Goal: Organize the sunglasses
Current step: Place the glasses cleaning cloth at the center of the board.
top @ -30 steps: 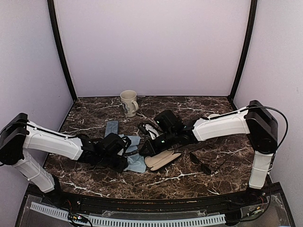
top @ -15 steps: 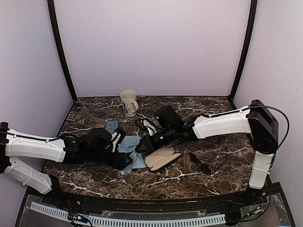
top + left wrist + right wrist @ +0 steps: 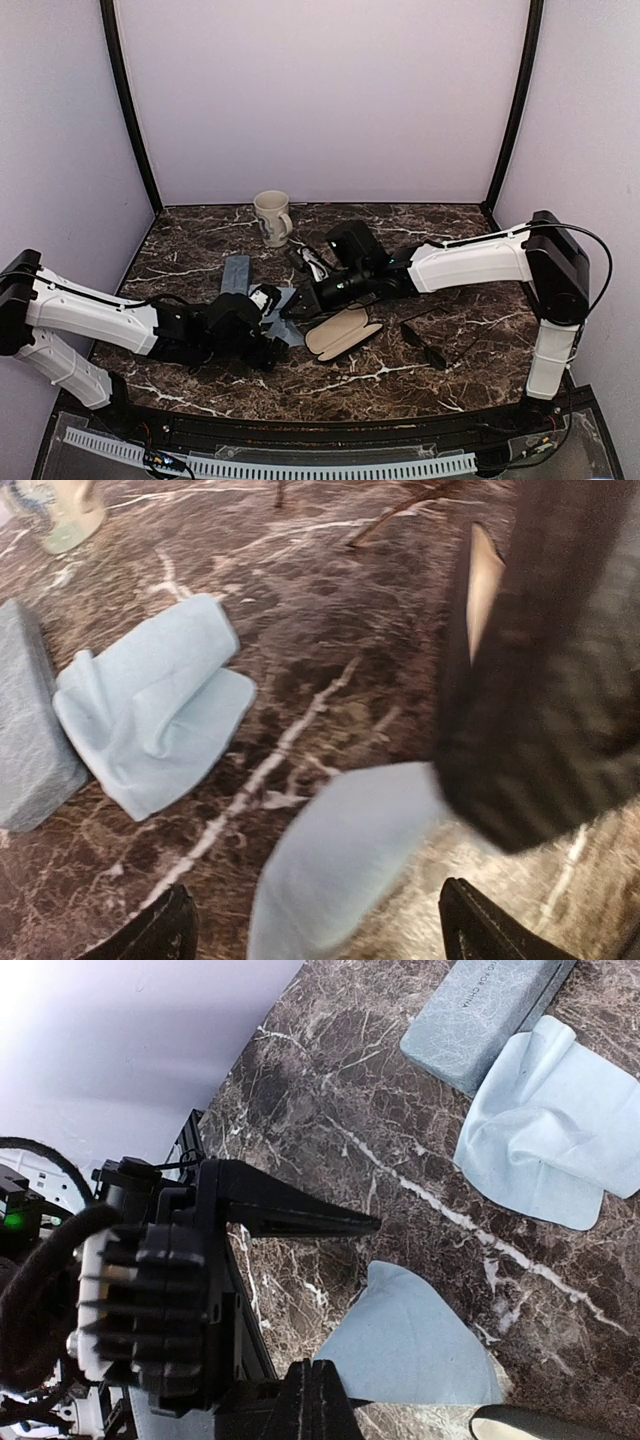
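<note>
Marble tabletop (image 3: 200, 245) had nothing stowed yet: open case (image 3: 345, 332) lay empty, thin sunglasses (image 3: 312, 265) behind it, black sunglasses (image 3: 432, 347) right of it, left gripper (image 3: 315, 935) spread wide, right gripper (image 3: 296, 312) fully closed.

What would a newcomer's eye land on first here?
Mid-table, the left hand hangs open above a pale blue cloth. Beside it lies an open black oblong case with tan lining; a cream ceramic mug stands at the back.
</note>
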Controlling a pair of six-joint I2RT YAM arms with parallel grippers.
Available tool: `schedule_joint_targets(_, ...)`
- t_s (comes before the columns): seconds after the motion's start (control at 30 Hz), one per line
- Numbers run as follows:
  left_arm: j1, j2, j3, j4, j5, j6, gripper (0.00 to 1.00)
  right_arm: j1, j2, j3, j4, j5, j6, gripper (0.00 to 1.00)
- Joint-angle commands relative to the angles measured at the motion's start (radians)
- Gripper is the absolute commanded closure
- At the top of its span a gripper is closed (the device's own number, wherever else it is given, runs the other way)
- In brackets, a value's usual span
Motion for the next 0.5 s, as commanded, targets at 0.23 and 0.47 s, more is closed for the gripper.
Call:
schedule_joint_targets(0.23,-0.003,0.070,0.049,0.016,-0.214,-0.064,0.14,-0.009,-0.044,0.028,0.042,-0.024,0.029,1.00)
schedule_joint_targets(0.47,-0.003,0.119,0.057,0.086,-0.152,-0.027,0.12,-0.015,-0.033,0.025,0.048,-0.026,0.031,1.00)
